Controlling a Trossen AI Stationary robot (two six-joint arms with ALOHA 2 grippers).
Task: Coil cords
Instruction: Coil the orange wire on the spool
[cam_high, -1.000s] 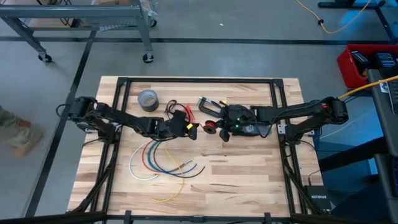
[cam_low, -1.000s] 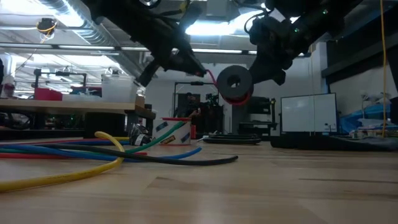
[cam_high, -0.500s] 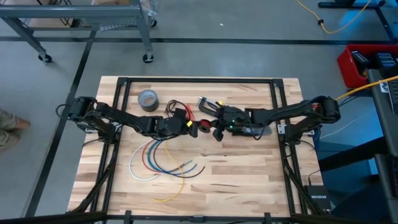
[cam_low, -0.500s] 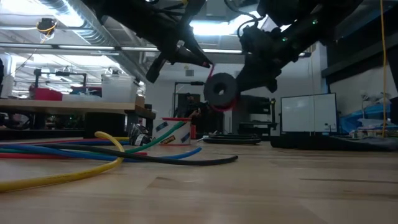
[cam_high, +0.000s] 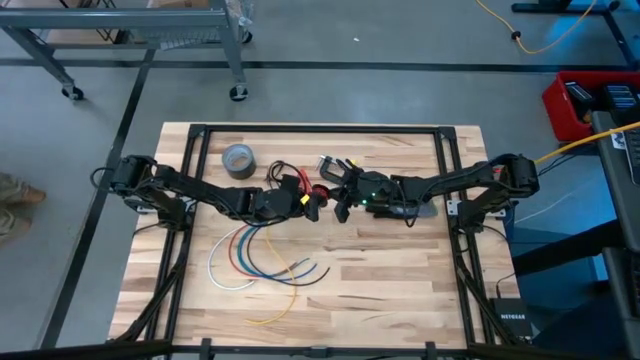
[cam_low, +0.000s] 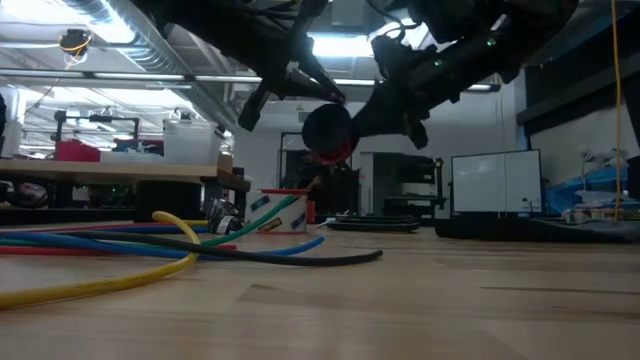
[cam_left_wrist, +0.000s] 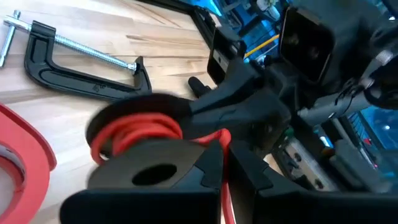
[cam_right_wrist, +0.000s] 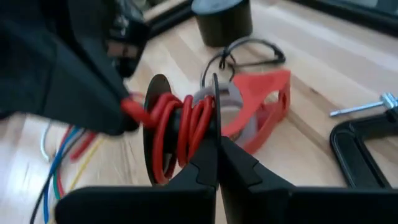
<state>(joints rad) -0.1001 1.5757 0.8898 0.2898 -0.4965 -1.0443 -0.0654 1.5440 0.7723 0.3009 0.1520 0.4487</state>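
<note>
A small black spool (cam_left_wrist: 140, 140) wound with thin red wire (cam_right_wrist: 180, 130) hangs in the air between my two grippers, above the table's middle (cam_high: 322, 196). My left gripper (cam_high: 311, 206) is shut on the red wire where it leaves the spool. My right gripper (cam_high: 336, 204) is shut on the spool itself. In the low view the spool (cam_low: 327, 128) is well clear of the table, with my left gripper (cam_low: 300, 85) and my right gripper (cam_low: 395, 95) on either side of it. My left gripper pinches the free run of the red wire (cam_left_wrist: 222, 138) between its two fingers, right beside the spool's rim. The fingers come from the table's left. The short stretch to the coil is nearly straight. My right gripper pinches one flat flange of the spool (cam_right_wrist: 214, 121) at its edge, between its two fingers. It comes roughly level from the table's right. The spool is lifted clear of the table, its axis lying about level.
A grey tape roll (cam_high: 238, 159) lies at the far left. A fanned bundle of coloured wires (cam_high: 258, 262) lies near the front left. A black C-clamp (cam_high: 336, 168) and a red tape dispenser (cam_right_wrist: 264, 102) lie just behind the grippers.
My right gripper has carried the spool toward the table's left, up close to my left gripper, and the spool has turned somewhat. My left gripper has stayed about where it was, still shut on the wire.
</note>
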